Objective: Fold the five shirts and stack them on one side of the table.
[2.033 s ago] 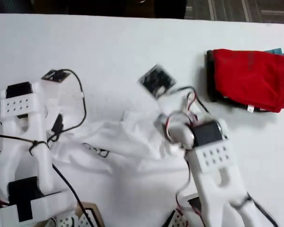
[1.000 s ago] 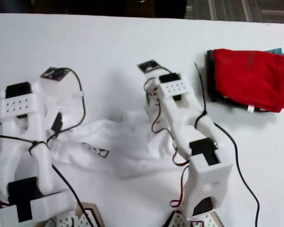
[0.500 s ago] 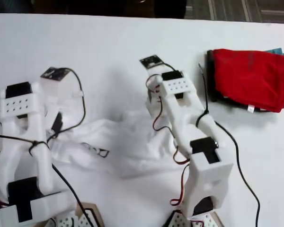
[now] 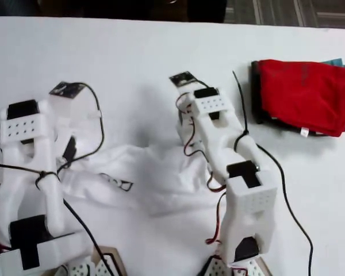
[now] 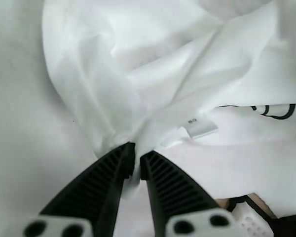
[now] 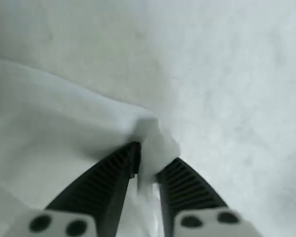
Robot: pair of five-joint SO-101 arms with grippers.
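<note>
A crumpled white shirt (image 4: 146, 175) lies between the two arms at the front of the table. In the left wrist view my left gripper (image 5: 135, 157) is shut on a bunched edge of the white shirt (image 5: 153, 74), close to its sewn label (image 5: 200, 127). My right gripper (image 6: 153, 159) is shut on a corner of the white shirt (image 6: 49, 128), just above the bare table (image 6: 227, 74). In the high view the left arm (image 4: 29, 155) stands over the shirt's left end and the right arm (image 4: 224, 144) over its far right edge.
A stack of folded shirts with a red one (image 4: 303, 95) on top sits at the far right of the table (image 4: 132, 57). Cables hang from both arms. The arm bases (image 4: 57, 253) stand along the front edge.
The right arm has stretched out toward the far side, and the shirt's near part has drawn up away from the front edge. The left arm has stayed put.
</note>
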